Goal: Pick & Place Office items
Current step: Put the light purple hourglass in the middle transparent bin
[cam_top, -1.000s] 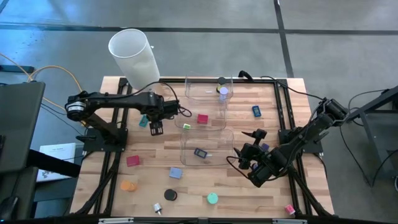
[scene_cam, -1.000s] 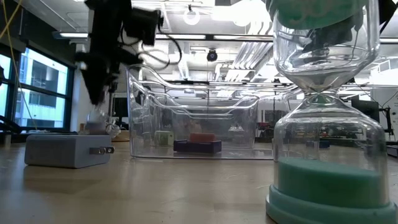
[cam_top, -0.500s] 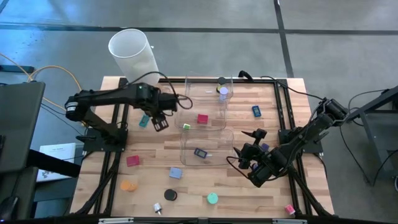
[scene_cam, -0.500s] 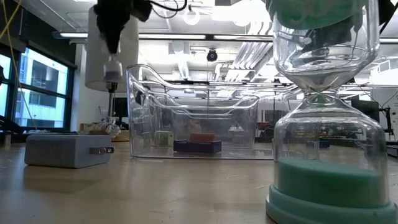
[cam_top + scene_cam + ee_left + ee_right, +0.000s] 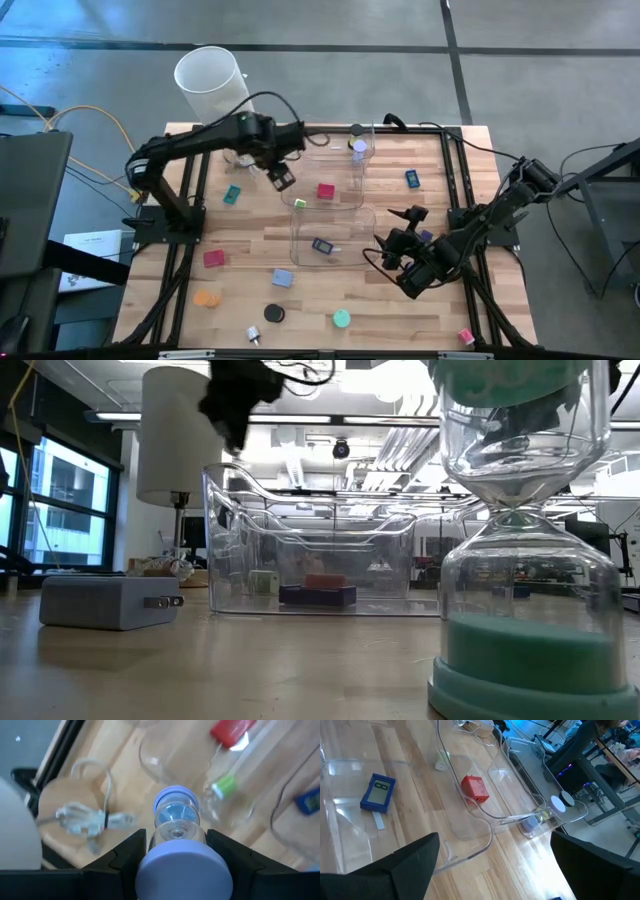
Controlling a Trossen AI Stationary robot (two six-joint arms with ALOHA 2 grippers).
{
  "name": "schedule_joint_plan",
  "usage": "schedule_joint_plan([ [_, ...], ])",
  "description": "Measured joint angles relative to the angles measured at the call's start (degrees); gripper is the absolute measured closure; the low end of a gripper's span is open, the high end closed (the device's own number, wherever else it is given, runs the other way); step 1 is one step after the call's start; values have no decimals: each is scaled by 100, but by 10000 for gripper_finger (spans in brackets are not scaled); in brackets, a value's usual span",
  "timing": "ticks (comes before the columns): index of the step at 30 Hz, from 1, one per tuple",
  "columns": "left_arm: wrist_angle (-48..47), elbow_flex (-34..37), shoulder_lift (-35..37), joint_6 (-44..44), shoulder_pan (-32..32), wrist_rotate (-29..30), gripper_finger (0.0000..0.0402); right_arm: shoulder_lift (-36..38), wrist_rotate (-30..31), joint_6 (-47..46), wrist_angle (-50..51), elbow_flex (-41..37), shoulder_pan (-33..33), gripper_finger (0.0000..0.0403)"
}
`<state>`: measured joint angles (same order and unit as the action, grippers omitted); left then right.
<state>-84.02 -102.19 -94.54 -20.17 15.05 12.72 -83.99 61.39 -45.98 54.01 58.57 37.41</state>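
Gripping a lavender sand timer [image 5: 176, 837], your left gripper [image 5: 281, 177] hovers beside the far bin [image 5: 335, 150] — right gripper [image 5: 400, 262] open.

Two dark jointed arms, black cables, blocky black fingers [image 5: 125, 857].

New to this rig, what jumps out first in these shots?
The left gripper, raised near the far bin, holds a lavender hourglass between its fingers. A teal hourglass looms right in front of the low camera. The right gripper waits open at the near right, facing a red block and a blue piece in the bins.
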Motion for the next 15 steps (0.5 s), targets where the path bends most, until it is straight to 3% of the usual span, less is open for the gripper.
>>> schedule_joint_plan([
  [15,1040,-1863,-1620,668,702,-259,218,0,-177,125,-51,0,2,31],
])
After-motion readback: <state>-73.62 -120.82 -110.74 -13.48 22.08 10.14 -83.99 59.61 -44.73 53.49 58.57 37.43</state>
